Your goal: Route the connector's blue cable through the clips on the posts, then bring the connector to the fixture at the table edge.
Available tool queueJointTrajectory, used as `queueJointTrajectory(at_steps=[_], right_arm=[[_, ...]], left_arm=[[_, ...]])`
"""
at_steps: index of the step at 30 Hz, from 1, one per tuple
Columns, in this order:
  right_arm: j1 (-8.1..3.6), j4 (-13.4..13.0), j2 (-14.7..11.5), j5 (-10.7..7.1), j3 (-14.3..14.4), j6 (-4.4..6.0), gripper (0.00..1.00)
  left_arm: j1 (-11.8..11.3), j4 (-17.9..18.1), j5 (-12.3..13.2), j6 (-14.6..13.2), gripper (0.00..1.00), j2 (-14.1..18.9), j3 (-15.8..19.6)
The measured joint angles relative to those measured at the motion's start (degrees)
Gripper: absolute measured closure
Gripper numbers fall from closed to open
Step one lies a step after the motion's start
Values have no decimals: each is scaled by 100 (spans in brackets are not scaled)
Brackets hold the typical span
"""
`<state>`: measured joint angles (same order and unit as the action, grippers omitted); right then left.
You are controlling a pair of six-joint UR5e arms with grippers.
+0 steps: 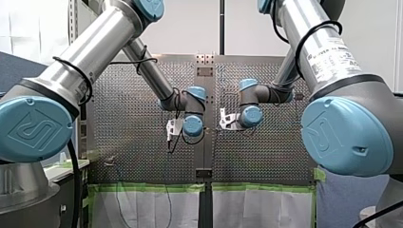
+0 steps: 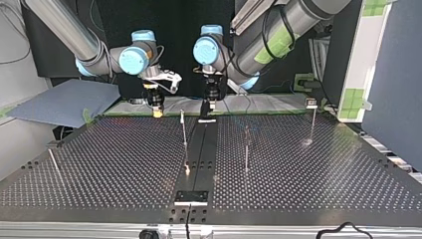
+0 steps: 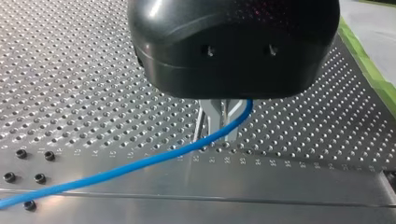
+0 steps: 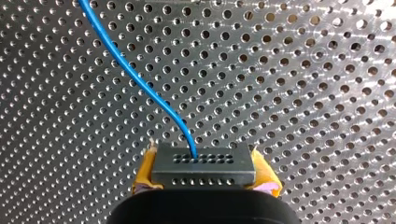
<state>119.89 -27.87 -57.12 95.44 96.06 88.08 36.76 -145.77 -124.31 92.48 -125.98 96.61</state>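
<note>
In the right wrist view, a dark grey connector [image 4: 203, 165] with rows of small holes sits between the yellow pads [image 4: 266, 175] of my right gripper [image 4: 204, 179], which is shut on it. The blue cable [image 4: 140, 84] leaves the connector's face and curves away over the perforated table. My left gripper [image 3: 218, 128] is black with metal fingers and is shut on the blue cable [image 3: 140, 163], which trails off sideways just above the plate. In the top view, my right gripper [image 2: 158, 110] and my left gripper [image 2: 208, 107] hang side by side at the table's far edge.
Thin posts stand on the table [image 2: 124, 164] in the top view: one [image 2: 184, 127] near the middle, one [image 2: 246, 149] right of it, one [image 2: 312, 122] at the far right, and a tilted one [image 2: 53, 162] at the left. A small fixture block [image 2: 190, 197] sits at the near edge.
</note>
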Motion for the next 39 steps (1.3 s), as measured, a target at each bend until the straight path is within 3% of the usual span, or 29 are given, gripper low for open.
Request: queueJointTrajectory(at_steps=[17,39], right_arm=[[-86,-27,2,-10,3,6,100],[-253,-30,2,-37,4,-7,100]], left_arm=[[4,24,50,-11,100,-446,-298],[-69,27,338,14,100,-473,-427]])
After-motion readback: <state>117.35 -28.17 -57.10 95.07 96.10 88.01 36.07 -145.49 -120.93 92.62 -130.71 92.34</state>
